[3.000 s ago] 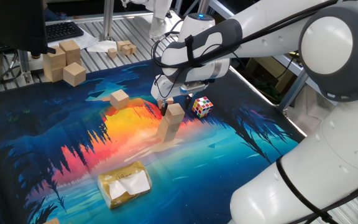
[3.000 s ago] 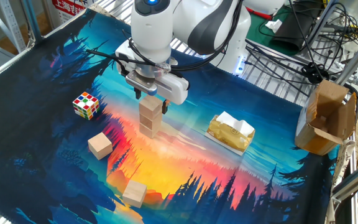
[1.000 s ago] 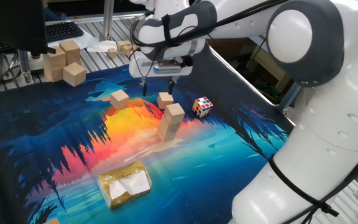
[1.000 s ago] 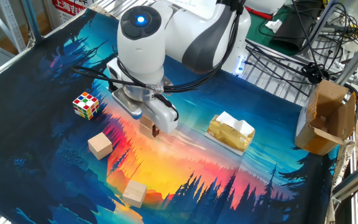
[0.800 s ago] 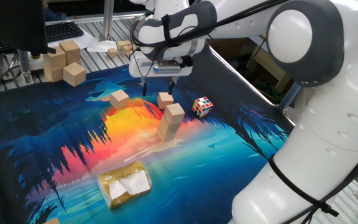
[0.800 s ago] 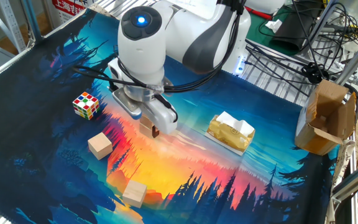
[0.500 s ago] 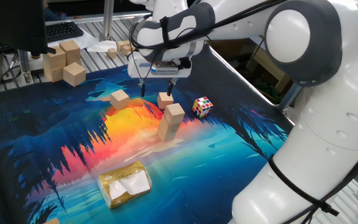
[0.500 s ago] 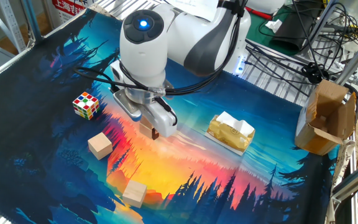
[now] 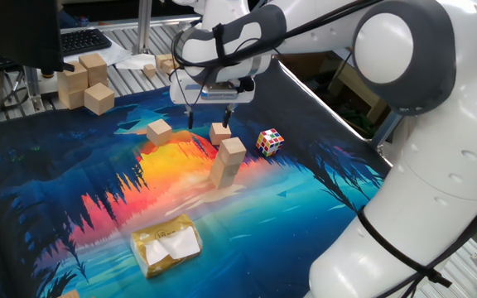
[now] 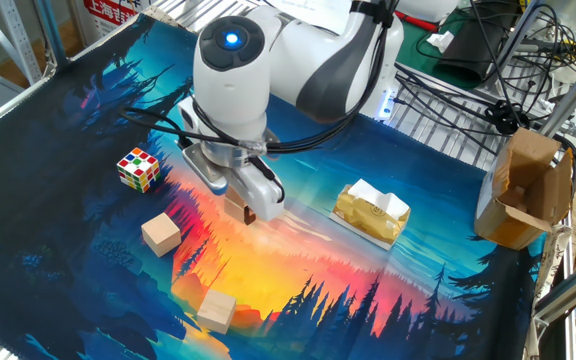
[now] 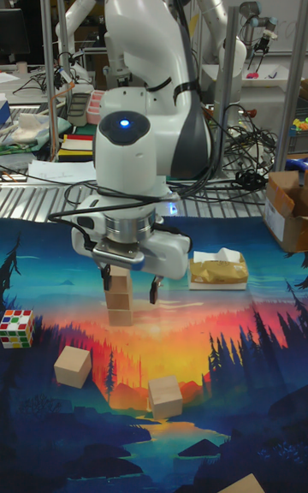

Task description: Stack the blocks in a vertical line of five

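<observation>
The blocks (image 9: pixel 230 156) are plain light tan wood, and the mat (image 9: pixel 73 190) carries a sunset print: orange and pink centre, deep blue edges, black tree shapes. The puzzle cube (image 9: pixel 269 141) shows mixed coloured squares, seemingly red, green, yellow, white.

Bright, even overhead indoor light, soft short shadows, mild glare on white arm shells, sharp focus throughout.
</observation>
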Robot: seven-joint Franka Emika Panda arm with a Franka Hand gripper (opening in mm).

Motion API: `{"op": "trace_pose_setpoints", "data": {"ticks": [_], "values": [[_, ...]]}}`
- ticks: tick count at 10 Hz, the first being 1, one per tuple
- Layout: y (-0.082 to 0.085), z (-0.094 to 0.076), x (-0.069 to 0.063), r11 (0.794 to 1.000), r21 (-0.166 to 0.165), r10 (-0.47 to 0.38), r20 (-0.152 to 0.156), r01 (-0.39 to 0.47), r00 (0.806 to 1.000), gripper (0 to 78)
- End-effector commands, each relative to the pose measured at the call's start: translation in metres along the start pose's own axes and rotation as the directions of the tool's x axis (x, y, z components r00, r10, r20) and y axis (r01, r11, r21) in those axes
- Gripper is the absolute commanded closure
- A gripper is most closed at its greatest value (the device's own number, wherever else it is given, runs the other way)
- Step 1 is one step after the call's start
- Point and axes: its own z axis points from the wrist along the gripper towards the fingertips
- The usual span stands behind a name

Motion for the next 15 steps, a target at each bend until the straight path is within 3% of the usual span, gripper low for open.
{"op": "trace_pose_setpoints", "data": {"ticks": [1,4,10,11,15], "values": [[0.0,-0.001,-0.001,1.0,-0.021,0.017,-0.005,-0.017,1.0,0.1],[0.0,-0.001,-0.001,0.996,-0.083,0.011,-0.022,-0.013,1.0,0.1],[0.004,0.001,-0.002,0.993,-0.087,0.083,-0.031,-0.086,0.996,0.1],[0.024,0.013,-0.01,0.989,-0.083,0.122,-0.029,-0.124,0.992,0.1],[0.061,0.045,-0.027,0.977,-0.087,0.196,-0.02,-0.197,0.98,0.1]]}}
